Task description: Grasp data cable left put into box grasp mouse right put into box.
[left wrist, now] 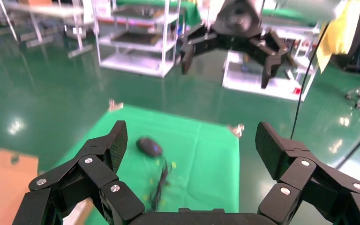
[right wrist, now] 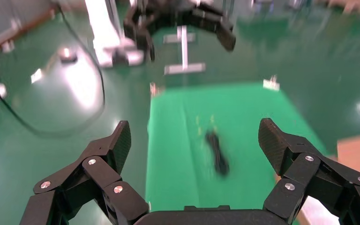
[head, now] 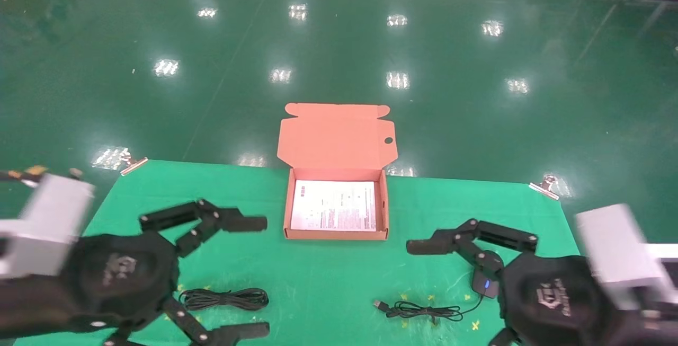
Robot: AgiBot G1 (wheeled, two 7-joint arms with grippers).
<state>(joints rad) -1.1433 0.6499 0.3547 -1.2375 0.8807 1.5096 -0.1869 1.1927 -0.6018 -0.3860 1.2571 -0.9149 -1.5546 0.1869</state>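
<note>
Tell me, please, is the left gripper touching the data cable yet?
Apart. In the head view the open left gripper brackets the data cable, with green cloth showing between each finger and the bundle.

Orange-brown box (head: 336,142), black data cable (head: 225,299), green cloth (head: 328,277)

Mouse (head: 484,284) seemingly half hidden behind right hand (head: 455,293).
</note>
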